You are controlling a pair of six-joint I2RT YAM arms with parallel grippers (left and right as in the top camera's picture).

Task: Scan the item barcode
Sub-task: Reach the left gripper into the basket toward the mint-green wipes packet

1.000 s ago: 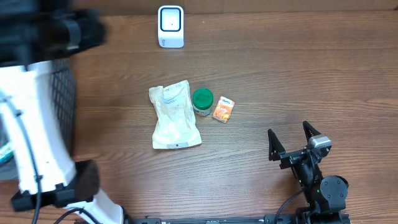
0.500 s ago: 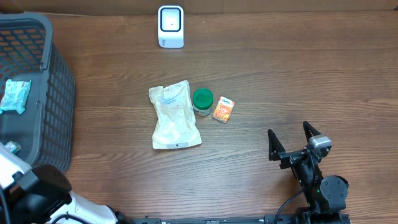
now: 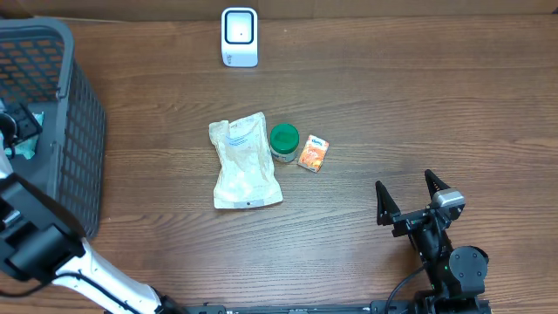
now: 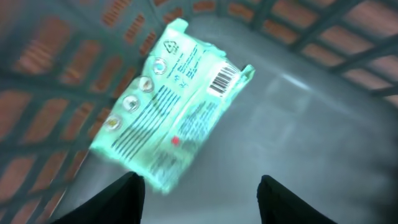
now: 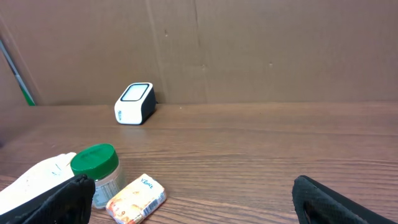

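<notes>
Far left, inside the basket point(image 3: 78, 131), the left hand point(image 4: 202, 186) hovers over a green packet point(image 4: 174, 106). Its fingers are apart with nothing between them. The packet lies on the basket floor, barcode point(image 4: 222, 79) facing up. By my reckoning the job is at its very start: nothing is gripped, and nothing is at the scanner point(image 3: 240, 37), which stands at the back of the desk point(image 3: 392, 105), well apart from the basket. A pouch point(image 3: 246, 163), a jar point(image 3: 284, 139) and an orange pack point(image 3: 313, 154) lie mid-desk. At the right, the right hand point(image 3: 408, 194) rests wide open and empty. Grasping, carrying and scanning are all left to do.
</notes>
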